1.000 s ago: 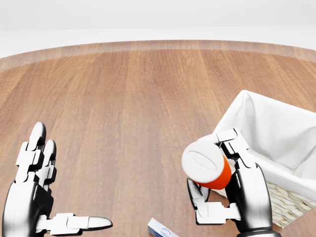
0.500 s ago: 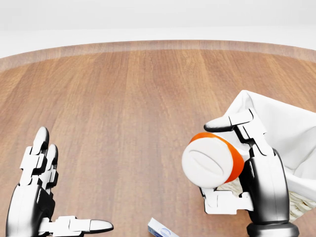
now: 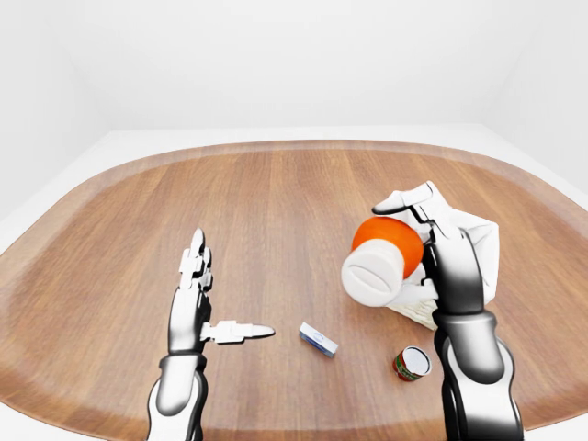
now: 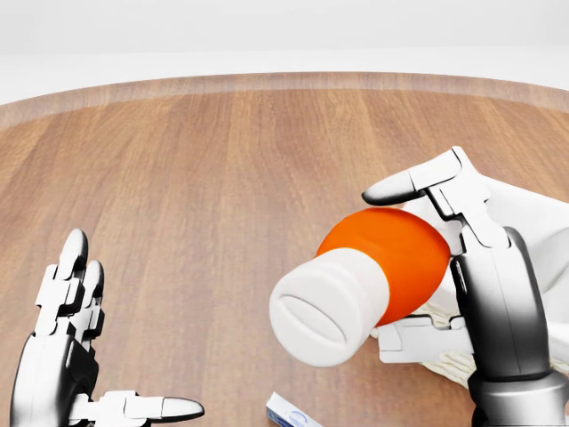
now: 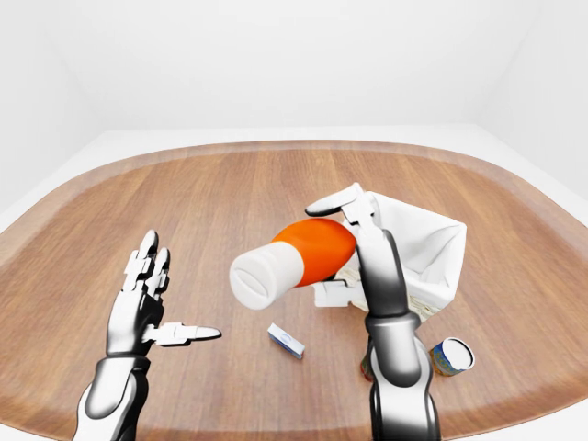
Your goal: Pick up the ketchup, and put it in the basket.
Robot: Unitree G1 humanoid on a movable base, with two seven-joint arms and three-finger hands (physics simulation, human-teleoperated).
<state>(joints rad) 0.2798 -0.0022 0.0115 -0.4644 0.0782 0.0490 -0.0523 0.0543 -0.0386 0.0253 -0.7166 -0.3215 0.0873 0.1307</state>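
The ketchup point(image 4: 373, 271) is up off the table, tipped on its side, white cap toward the camera and orange body behind it. Your right hand point(image 4: 462, 258) has it: fingers point(image 4: 418, 184) arch over the orange body, thumb underneath, closed round the bottle. In the right-eye view the bottle hangs just left of the basket point(image 5: 418, 248), whose white cloth lining stands open; the bottle is beside it, not inside. Your left hand point(image 3: 197, 308) is held well apart at the left, palm flat, fingers close together and straight, thumb pointing right, holding nothing. On the wooden table point(image 3: 276, 211) a small blue-and-white box point(image 3: 318, 339) lies between your hands, and a small can point(image 3: 412, 364) sits near your right forearm.
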